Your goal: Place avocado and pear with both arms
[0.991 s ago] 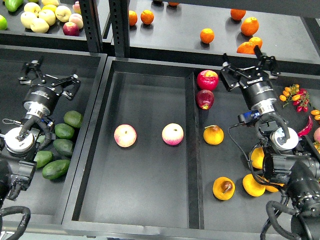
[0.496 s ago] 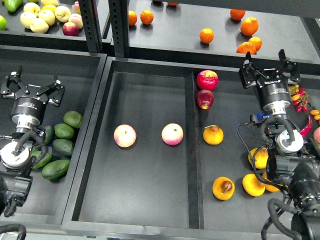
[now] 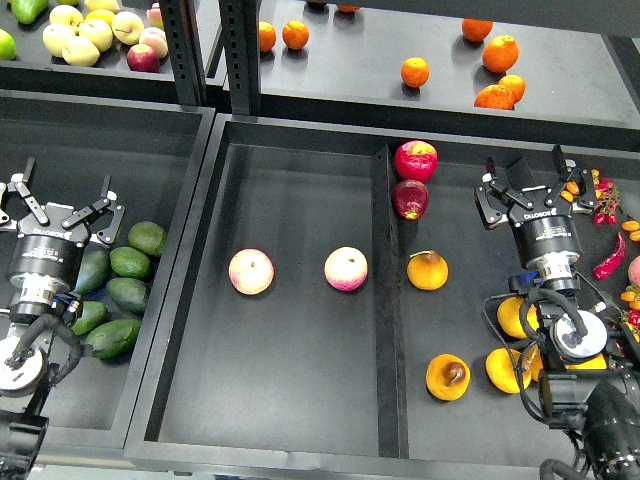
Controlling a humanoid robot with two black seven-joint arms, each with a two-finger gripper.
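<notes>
While both arms move over the bins | left gripper [image 3: 60, 195] spread wide | right gripper [image 3: 528, 175] spread wide

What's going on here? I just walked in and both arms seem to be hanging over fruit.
Nothing is held yet. The left gripper is open above the pile of avocados in the left bin. The right gripper is open over the right compartment, where the pear with the brown spot lies near the front, away from the gripper. The middle tray holds only two pinkish apples, so neither the avocado nor the pear has been picked up.
</notes>
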